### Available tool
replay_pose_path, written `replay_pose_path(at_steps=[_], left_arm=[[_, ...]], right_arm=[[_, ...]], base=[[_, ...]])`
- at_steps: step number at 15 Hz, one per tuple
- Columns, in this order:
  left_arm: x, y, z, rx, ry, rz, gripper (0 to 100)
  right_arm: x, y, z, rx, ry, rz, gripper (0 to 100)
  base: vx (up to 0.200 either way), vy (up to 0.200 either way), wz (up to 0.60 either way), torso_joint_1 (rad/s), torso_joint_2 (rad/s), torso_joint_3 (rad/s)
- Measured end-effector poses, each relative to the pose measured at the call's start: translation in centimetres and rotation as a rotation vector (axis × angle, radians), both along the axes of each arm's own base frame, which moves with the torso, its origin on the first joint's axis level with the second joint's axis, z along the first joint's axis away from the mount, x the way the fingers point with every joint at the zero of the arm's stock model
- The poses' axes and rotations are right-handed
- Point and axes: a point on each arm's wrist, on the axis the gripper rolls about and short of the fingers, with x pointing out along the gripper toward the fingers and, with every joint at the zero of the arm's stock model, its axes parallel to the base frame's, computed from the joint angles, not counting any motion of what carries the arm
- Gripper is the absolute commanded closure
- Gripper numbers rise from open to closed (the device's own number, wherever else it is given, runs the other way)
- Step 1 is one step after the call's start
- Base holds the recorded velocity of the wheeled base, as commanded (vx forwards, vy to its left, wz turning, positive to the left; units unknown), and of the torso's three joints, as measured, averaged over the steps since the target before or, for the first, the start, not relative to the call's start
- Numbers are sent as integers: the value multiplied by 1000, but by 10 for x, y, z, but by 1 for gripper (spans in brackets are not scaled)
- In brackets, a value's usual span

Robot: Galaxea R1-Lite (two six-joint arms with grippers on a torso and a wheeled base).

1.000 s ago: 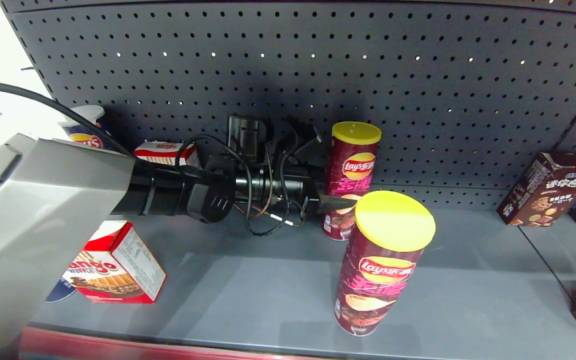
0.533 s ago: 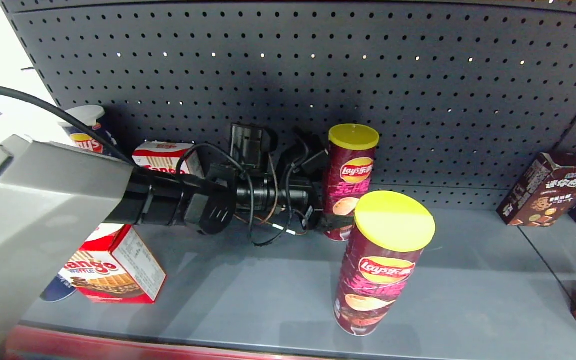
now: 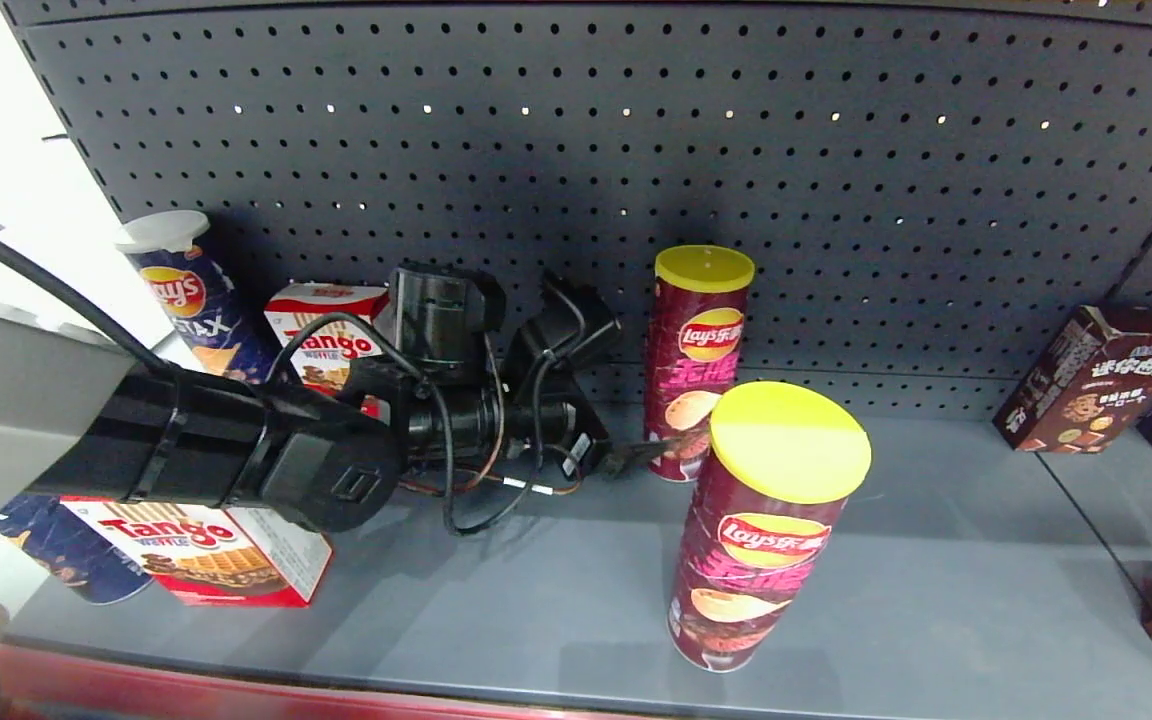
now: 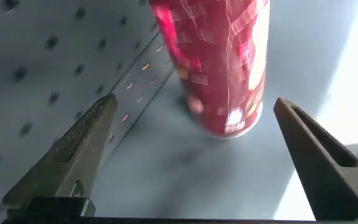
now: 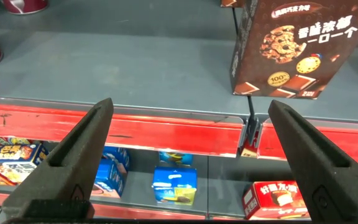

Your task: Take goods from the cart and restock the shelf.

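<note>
Two maroon chips cans with yellow lids stand upright on the grey shelf (image 3: 936,560). The back can (image 3: 701,360) is near the pegboard and the front can (image 3: 766,520) is nearer the edge. My left gripper (image 3: 626,440) is just left of the back can's lower part, open and holding nothing. In the left wrist view the can (image 4: 222,62) stands just beyond the spread fingers of the left gripper (image 4: 194,102). My right gripper (image 5: 191,104) hangs open in front of the shelf's red front rail (image 5: 166,127).
Red wafer boxes (image 3: 206,545) (image 3: 331,320) and a blue chips can (image 3: 186,290) crowd the shelf's left. Brown chocolate boxes (image 3: 1096,375) (image 5: 291,46) stand at the right. The pegboard (image 3: 576,130) closes the back. A lower shelf holds blue packs (image 5: 174,183).
My left gripper has let go of the back chips can and pulled back to the left. The can stays upright by the pegboard.
</note>
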Motion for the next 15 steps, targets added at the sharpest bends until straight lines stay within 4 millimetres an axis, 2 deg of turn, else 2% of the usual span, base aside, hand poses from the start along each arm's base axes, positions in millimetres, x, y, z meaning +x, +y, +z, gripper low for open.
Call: replay_pose_path(at_steps=[7,11,15], left_arm=[[-12,-8,8,-7,-82,160,0],[-22,-7,9,-26,-86,179,0],[-37,8,37,-62,-146,239,0]], right_arm=[[0,0,0,0,0,0,0],[0,0,0,0,0,1,0],[0,0,0,0,0,0,0]], base=[[0,0,0,0,0,0],[0,0,0,0,0,0],[0,0,0,0,0,0]])
